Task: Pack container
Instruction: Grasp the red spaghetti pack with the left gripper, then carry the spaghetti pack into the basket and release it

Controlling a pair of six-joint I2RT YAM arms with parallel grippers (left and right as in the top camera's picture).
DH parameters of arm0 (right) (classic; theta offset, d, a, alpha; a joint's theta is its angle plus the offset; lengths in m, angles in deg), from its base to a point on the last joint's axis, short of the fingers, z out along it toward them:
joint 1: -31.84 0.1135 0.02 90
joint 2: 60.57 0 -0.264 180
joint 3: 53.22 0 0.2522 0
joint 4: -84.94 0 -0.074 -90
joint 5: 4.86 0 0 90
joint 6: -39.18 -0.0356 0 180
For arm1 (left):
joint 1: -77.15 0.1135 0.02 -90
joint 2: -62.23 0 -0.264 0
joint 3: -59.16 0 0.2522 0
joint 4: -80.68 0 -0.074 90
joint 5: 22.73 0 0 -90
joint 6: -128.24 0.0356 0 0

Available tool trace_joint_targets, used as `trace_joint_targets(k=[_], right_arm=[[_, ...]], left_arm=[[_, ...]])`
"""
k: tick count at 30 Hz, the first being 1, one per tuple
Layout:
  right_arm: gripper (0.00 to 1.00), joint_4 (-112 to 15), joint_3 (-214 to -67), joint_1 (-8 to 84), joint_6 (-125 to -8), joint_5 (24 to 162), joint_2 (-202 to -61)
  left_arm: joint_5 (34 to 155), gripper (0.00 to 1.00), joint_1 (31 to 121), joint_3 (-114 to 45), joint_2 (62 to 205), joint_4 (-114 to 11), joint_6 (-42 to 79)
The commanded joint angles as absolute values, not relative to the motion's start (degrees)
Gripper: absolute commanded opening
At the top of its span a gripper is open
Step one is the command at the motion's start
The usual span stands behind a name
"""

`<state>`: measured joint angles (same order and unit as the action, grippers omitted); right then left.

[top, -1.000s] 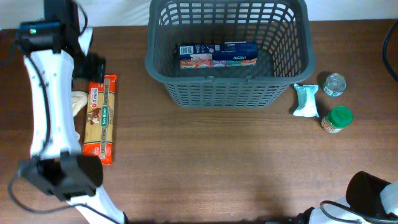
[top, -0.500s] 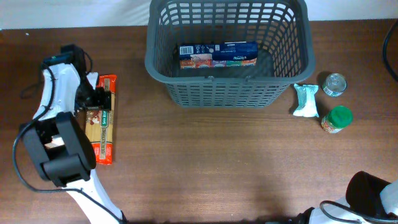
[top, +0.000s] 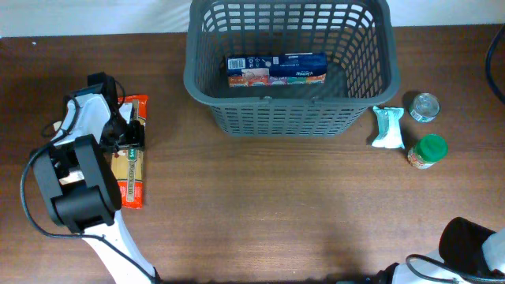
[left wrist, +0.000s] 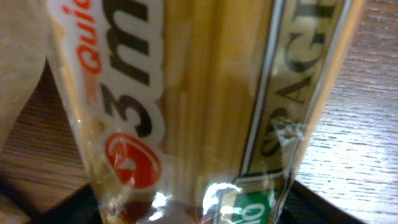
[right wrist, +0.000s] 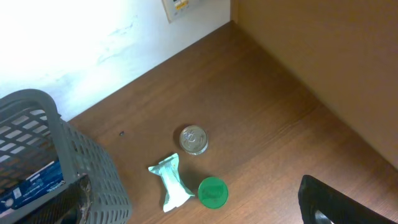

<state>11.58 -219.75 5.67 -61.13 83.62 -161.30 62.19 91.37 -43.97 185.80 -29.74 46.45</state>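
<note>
The dark grey slotted basket (top: pixel 288 110) stands at the back centre with a blue box (top: pixel 276 69) lying inside; its corner also shows in the right wrist view (right wrist: pixel 56 162). A long red-and-yellow spaghetti packet (top: pixel 130 170) lies flat on the table at the left. My left gripper (top: pixel 126 132) is down over its upper half. In the left wrist view the packet (left wrist: pixel 205 93) fills the frame, lying between the open left gripper's (left wrist: pixel 186 214) dark fingers. My right gripper (right wrist: pixel 196 214) is open and empty, high above the table's right side.
Right of the basket lie a mint-green packet (top: pixel 388 128) (right wrist: pixel 171 183), a small metal can (top: pixel 424 106) (right wrist: pixel 193 139) and a green-lidded jar (top: pixel 428 150) (right wrist: pixel 212 191). A beige object (left wrist: pixel 18 74) lies left of the spaghetti. A wall and a brown panel border the right.
My left arm has swung down from above the table's left edge and lowered its gripper onto the spaghetti packet. Nothing else has moved.
</note>
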Motion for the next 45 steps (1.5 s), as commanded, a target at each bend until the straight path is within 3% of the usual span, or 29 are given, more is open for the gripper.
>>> trace_joint_targets(k=[1, 3, 8, 15, 22, 27, 36, 45], right_arm=[[0.99, 11.52, -219.48, 5.47, -61.37, 82.94, -161.32], [0.99, 11.52, -219.48, 5.47, -61.37, 82.94, -161.32], [0.99, 11.52, -219.48, 5.47, -61.37, 82.94, -161.32], [0.99, 11.52, -219.48, 5.47, -61.37, 82.94, -161.32], [0.99, 11.52, -219.48, 5.47, -61.37, 82.94, -161.32], [0.99, 11.52, -219.48, 5.47, -61.37, 82.94, -161.32], [0.99, 11.52, -219.51, 5.47, -61.37, 82.94, -161.32], [0.99, 11.52, -219.48, 5.47, -61.37, 82.94, -161.32]], left_arm=[[61.51, 0.41, 91.85, -42.7, 189.47, -30.07, 46.89], [61.49, 0.02, 91.85, -42.81, 189.43, -29.77, 46.91], [61.47, 0.02, 91.85, -50.33, 188.49, -21.81, 46.98], [62.06, 0.01, 91.17, -79.88, 187.98, -4.72, 48.72], [71.0, 0.01, 86.87, -112.49, 187.98, -2.47, 63.59], [79.13, 0.02, 78.58, -130.21, 187.98, -5.0, 79.63], [80.83, 0.02, 57.97, -130.58, 188.38, -10.42, 106.32], [80.68, 0.01, 49.88, -112.01, 194.19, -22.88, 106.71]])
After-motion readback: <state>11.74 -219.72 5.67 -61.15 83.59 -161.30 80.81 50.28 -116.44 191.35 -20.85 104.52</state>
